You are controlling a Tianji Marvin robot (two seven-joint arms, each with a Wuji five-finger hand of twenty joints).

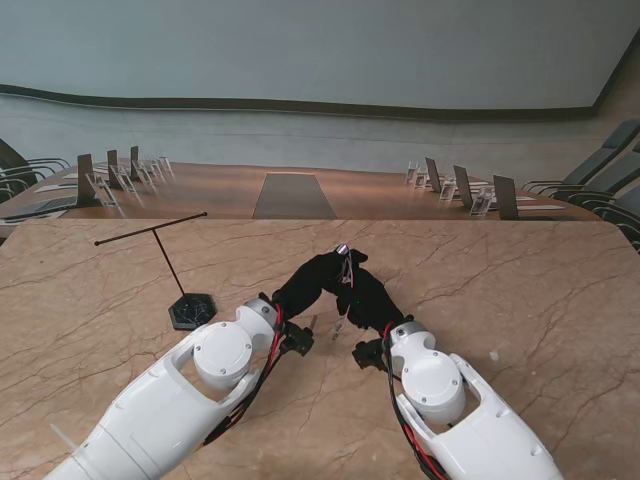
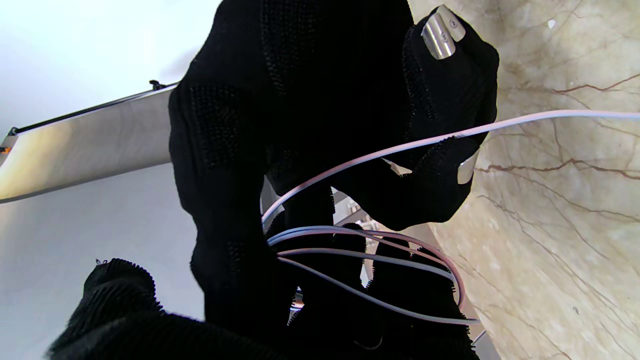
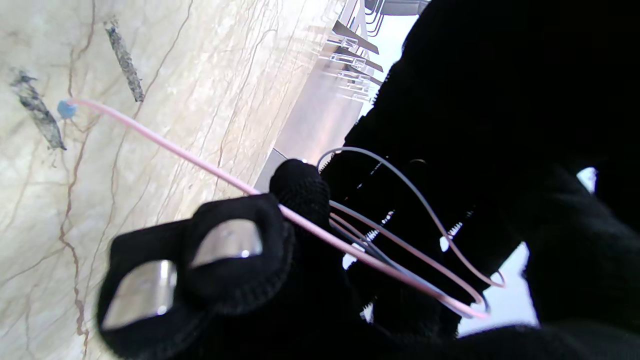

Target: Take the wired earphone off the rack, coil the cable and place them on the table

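My two black-gloved hands meet over the middle of the marble table. The earphone cable (image 1: 346, 272), thin and pale pink, is wound in several loops (image 2: 370, 260) around the fingers of my left hand (image 1: 305, 285). My right hand (image 1: 368, 298) pinches one strand (image 3: 320, 232) between its metal-tipped fingertips (image 3: 225, 245), right beside those loops. From that pinch the strand runs out to a blue-tipped end (image 3: 65, 108) above the table. The thin black T-shaped rack (image 1: 160, 240) stands to my left with a bare crossbar. The earbuds are hidden.
The rack's hexagonal base (image 1: 192, 311) sits just left of my left forearm (image 1: 200, 385). Beyond the table's far edge stand a long wooden desk (image 1: 295, 192) with nameplates and chairs on both sides.
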